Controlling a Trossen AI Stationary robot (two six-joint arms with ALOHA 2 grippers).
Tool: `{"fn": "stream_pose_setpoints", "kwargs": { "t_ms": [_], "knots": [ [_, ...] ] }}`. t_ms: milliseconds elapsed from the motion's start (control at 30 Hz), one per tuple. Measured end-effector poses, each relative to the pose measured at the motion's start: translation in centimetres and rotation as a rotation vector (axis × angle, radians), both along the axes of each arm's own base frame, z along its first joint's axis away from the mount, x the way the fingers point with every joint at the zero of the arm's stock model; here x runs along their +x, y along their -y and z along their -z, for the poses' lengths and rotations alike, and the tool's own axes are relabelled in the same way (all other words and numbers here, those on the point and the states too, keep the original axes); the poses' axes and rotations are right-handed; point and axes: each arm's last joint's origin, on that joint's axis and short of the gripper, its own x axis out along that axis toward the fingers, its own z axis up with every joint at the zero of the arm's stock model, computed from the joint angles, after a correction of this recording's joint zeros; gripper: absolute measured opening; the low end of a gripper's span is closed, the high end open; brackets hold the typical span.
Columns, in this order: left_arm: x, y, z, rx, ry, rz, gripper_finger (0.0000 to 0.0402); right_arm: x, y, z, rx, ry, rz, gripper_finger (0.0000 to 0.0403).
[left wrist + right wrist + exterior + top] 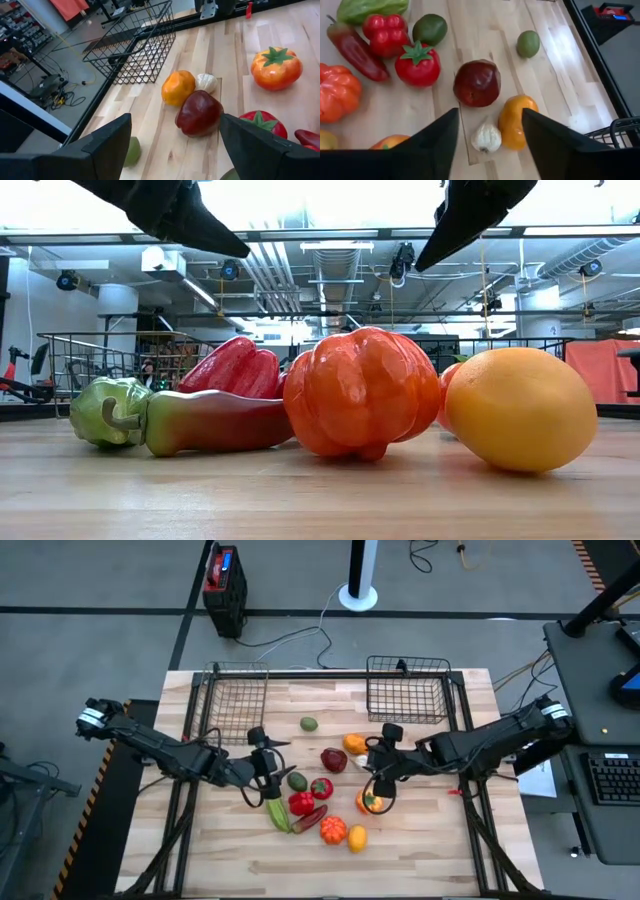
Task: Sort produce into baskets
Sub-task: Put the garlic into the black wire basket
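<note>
Produce [322, 790] is clustered mid-table, outside both baskets [232, 697]. Right gripper [490, 131] is hung over garlic [486, 137] and orange piece [516, 121], jaws parted, empty, seemingly for picking. Left gripper [172, 145] is poised nearby, jaws wide, empty.

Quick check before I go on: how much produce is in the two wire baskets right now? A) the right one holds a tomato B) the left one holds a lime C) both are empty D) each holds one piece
C: in the high view the left basket and the right basket show only bare mesh, and the produce, such as the lime, lies on the table.
</note>
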Motion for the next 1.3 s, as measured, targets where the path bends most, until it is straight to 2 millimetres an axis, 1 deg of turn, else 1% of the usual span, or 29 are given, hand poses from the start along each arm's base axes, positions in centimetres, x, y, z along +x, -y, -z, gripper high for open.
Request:
{"fn": "stream_pose_setpoints", "kwargs": {
  "t_ms": [100, 200, 300, 400, 567, 633, 900, 1033, 1300],
  "knots": [
    [0.0, 0.0, 0.1, -0.005, 0.001, -0.002, 0.0284, 0.2, -0.1, -0.2, -0.016, 0.021, -0.025, 0.0264],
    [0.1, 0.0, 0.0, -0.013, 0.018, -0.006, 0.0284, 0.6, -0.2, -0.1, -0.037, 0.063, -0.060, 0.0294],
    [0.2, 0.0, 0.0, -0.015, 0.026, -0.007, 0.0284, 1.0, -0.2, 0.4, -0.059, 0.120, -0.092, 0.0315],
    [0.2, -0.1, 0.0, -0.016, 0.031, -0.009, 0.0284, 1.2, 0.0, 1.2, -0.057, 0.177, -0.093, 0.0327],
    [0.3, -0.1, 0.0, -0.012, 0.030, -0.010, 0.0284, 1.5, 0.5, 2.4, -0.042, 0.278, -0.070, 0.0330],
    [0.3, -0.2, 0.0, -0.012, 0.030, -0.012, 0.0284, 1.4, 0.6, 2.9, -0.036, 0.291, -0.064, 0.0329],
    [0.3, -0.3, 0.0, -0.012, 0.030, -0.016, 0.0284, 0.5, 0.8, 4.3, 0.019, 0.169, 0.005, 0.0333],
    [0.3, -0.3, -0.1, -0.003, 0.036, -0.030, 0.0284, 0.0, 0.9, 4.9, 0.032, 0.108, 0.033, 0.0329],
    [0.4, -0.4, -0.2, -0.009, 0.054, -0.033, 0.0284, -0.9, 1.1, 6.3, 0.082, 0.045, 0.111, 0.0320]
  ]
}}
